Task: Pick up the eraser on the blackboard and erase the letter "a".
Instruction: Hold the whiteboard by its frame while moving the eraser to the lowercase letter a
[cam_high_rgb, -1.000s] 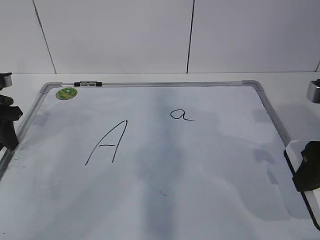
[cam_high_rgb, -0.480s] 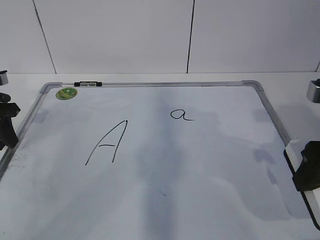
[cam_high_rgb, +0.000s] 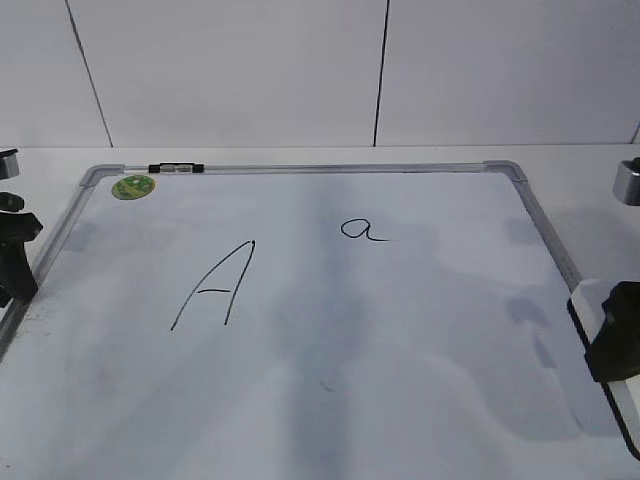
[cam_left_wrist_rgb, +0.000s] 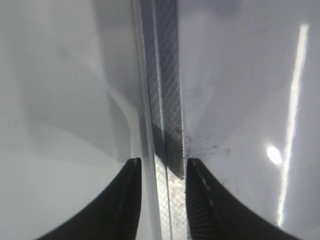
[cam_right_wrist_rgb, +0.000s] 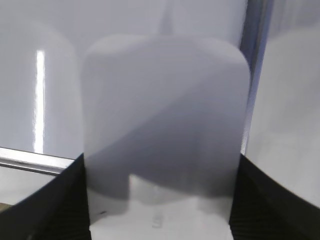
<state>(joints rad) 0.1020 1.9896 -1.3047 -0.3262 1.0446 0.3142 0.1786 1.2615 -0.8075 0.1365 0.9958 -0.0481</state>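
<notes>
The blackboard is a white board with a silver frame, lying flat on the table. The small letter "a" is written right of centre near the top. My right gripper sits at the board's right edge, shut on the white eraser. In the right wrist view the eraser fills the space between the two fingers of the right gripper. My left gripper is at the board's left edge. In its wrist view the left gripper has a finger pressed against each side of the silver frame strip.
A large capital "A" is drawn left of centre. A round green sticker sits in the top left corner, and a black clip is on the top rail. The silver cylinder beyond the right edge is part of my right gripper. A white wall rises behind the table.
The left gripper has stayed at the board's left edge and its jaws have narrowed a little. The right gripper and the eraser have not moved.
</notes>
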